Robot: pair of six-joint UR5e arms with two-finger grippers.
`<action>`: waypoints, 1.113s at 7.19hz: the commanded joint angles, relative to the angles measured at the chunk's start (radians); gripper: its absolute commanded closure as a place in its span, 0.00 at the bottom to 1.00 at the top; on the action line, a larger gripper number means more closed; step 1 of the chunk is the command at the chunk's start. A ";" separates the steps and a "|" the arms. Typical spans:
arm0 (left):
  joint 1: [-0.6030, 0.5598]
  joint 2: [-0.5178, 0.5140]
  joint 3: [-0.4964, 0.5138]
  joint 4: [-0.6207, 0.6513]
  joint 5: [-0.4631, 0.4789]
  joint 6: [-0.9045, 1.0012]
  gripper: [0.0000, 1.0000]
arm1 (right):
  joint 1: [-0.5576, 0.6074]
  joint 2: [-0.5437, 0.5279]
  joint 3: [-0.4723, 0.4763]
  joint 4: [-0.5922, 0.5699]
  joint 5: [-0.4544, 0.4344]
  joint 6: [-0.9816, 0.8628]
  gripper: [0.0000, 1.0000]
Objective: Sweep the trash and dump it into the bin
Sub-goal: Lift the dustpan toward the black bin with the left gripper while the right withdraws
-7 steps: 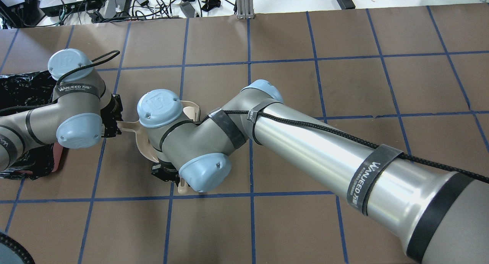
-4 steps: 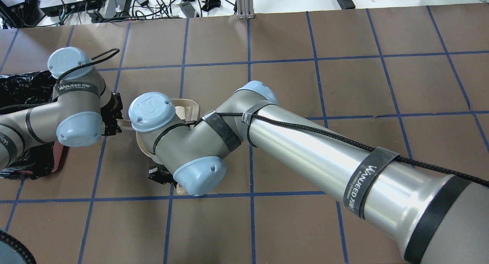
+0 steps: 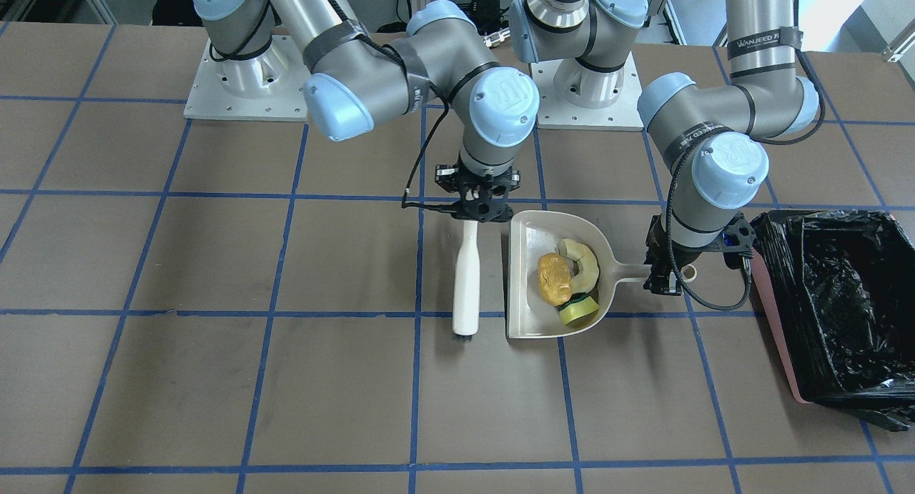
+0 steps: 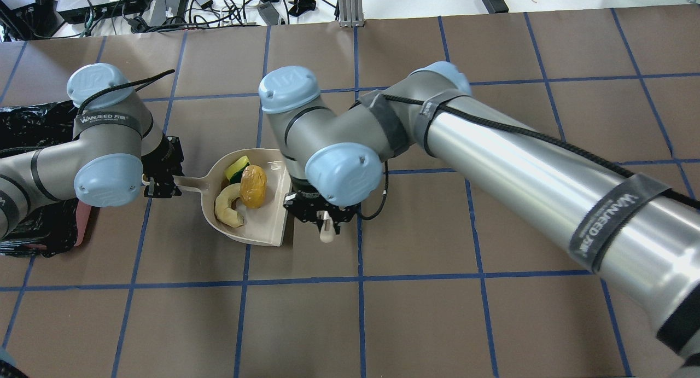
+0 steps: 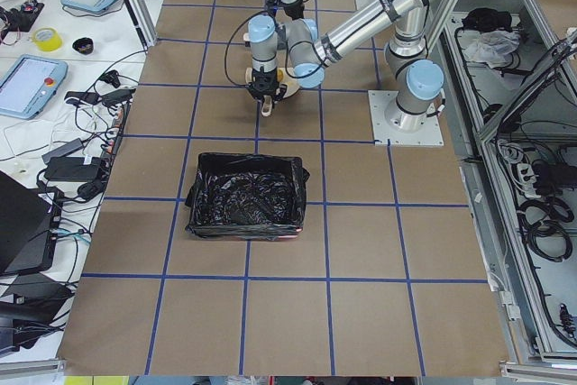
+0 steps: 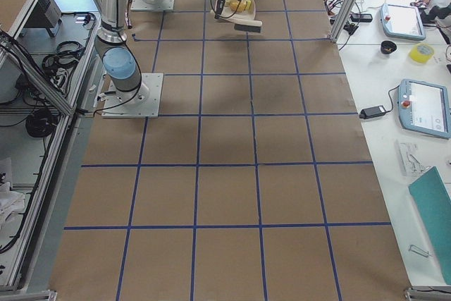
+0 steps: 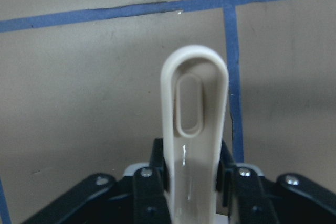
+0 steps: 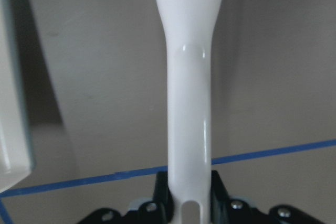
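The beige dustpan [image 3: 525,301] is held just over the table, and my left gripper [image 3: 661,276] is shut on its handle [image 7: 194,103]. The trash lies in the pan: a golden-brown lump [image 3: 554,278], a pale cream ring piece [image 3: 585,262] and a yellow sponge wedge with a green side [image 3: 577,311]. My right gripper [image 3: 477,204] is shut on the white brush [image 3: 466,287], which is held in the air just beside the pan's open edge. The pink bin with its black bag [image 3: 833,301] stands just beyond the left gripper. In the overhead view the pan [image 4: 262,225], lump [image 4: 254,186] and both grippers [image 4: 161,184] [image 4: 322,214] show.
The brown table mat [image 3: 214,379] carries a blue tape grid. The arm bases [image 3: 243,79] stand at the robot's edge. Cables and electronics [image 4: 136,6] lie past the far edge in the overhead view. The bin also shows in the exterior left view [image 5: 248,196].
My right arm has swung to the right, off the dustpan, taking the brush with it. The pan and the trash in it now show. The left arm has barely moved.
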 commanded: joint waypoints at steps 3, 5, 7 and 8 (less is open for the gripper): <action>0.026 -0.016 0.381 -0.349 -0.051 0.138 1.00 | -0.380 -0.075 -0.007 0.091 -0.168 -0.342 1.00; 0.145 -0.018 0.485 -0.426 -0.078 0.254 1.00 | -0.506 -0.068 0.015 -0.012 -0.182 -0.531 1.00; 0.340 -0.033 0.557 -0.423 -0.086 0.489 1.00 | -0.660 -0.051 0.032 -0.055 -0.182 -0.655 1.00; 0.392 -0.048 0.610 -0.433 -0.088 0.584 1.00 | -0.742 -0.051 0.055 -0.079 -0.179 -0.763 1.00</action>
